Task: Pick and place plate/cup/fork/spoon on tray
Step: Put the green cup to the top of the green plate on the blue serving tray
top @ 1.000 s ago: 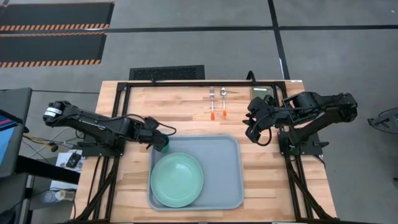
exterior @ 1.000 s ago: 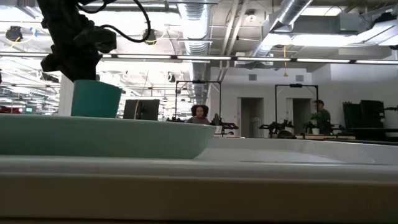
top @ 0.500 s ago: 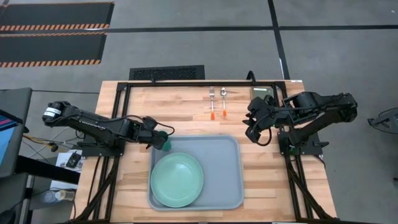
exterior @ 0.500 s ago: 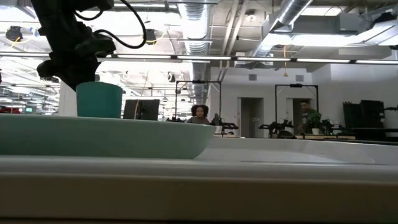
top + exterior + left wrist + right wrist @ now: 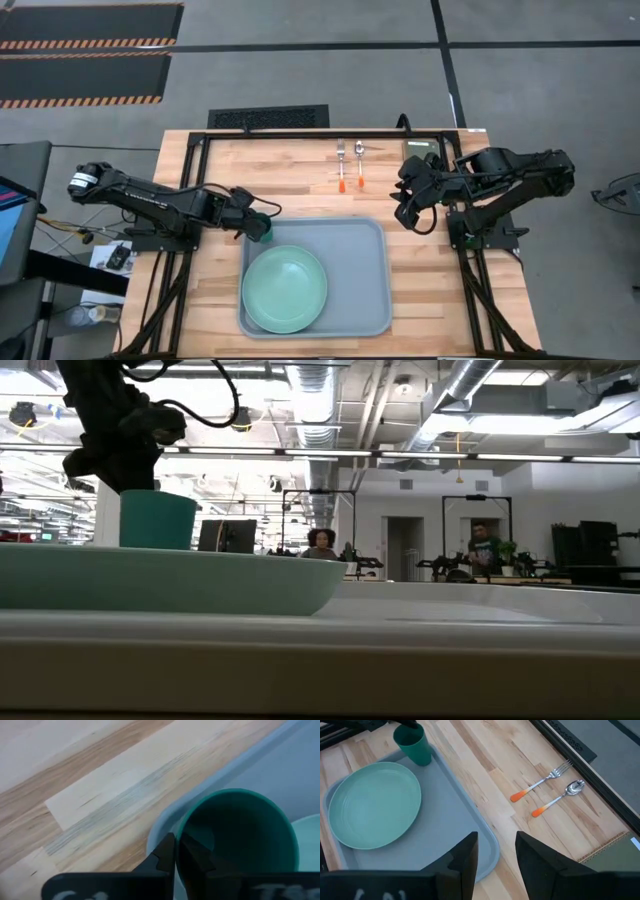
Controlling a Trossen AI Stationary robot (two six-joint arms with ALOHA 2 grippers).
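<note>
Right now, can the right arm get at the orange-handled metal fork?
Probably yes. The right gripper hangs open above the table, and the orange-handled metal fork lies uncovered on bare wood beside the spoon, nothing between.

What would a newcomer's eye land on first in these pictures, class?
Likely the mint-green plate, sitting in the near-left part of the pale grey-blue tray. Next, the dark teal cup at the tray's far-left corner, its rim pinched by the left tool. Then the orange-handled fork and spoon, side by side on the wood beyond the tray.
</note>
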